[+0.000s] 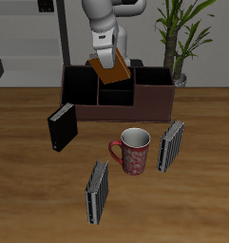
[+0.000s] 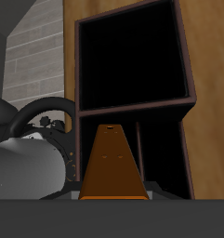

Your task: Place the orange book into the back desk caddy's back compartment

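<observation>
The orange book (image 1: 111, 70) is held tilted in my gripper (image 1: 107, 59), just above the middle section of the back desk caddy (image 1: 149, 99), a wide dark box at the table's back. In the wrist view the book (image 2: 112, 165) stands out from my gripper between the jaws, pointing at the caddy's dark cells; a narrow cell (image 2: 158, 149) lies just beside it and a wide dark cell (image 2: 132, 56) lies beyond. My gripper is shut on the book. The fingertips show on either side of the book.
A black book (image 1: 61, 126) stands before the caddy. A red patterned mug (image 1: 133, 151) stands mid-table between two grey striped books (image 1: 171, 144) (image 1: 96, 191). A potted plant (image 1: 179, 38) stands behind the caddy.
</observation>
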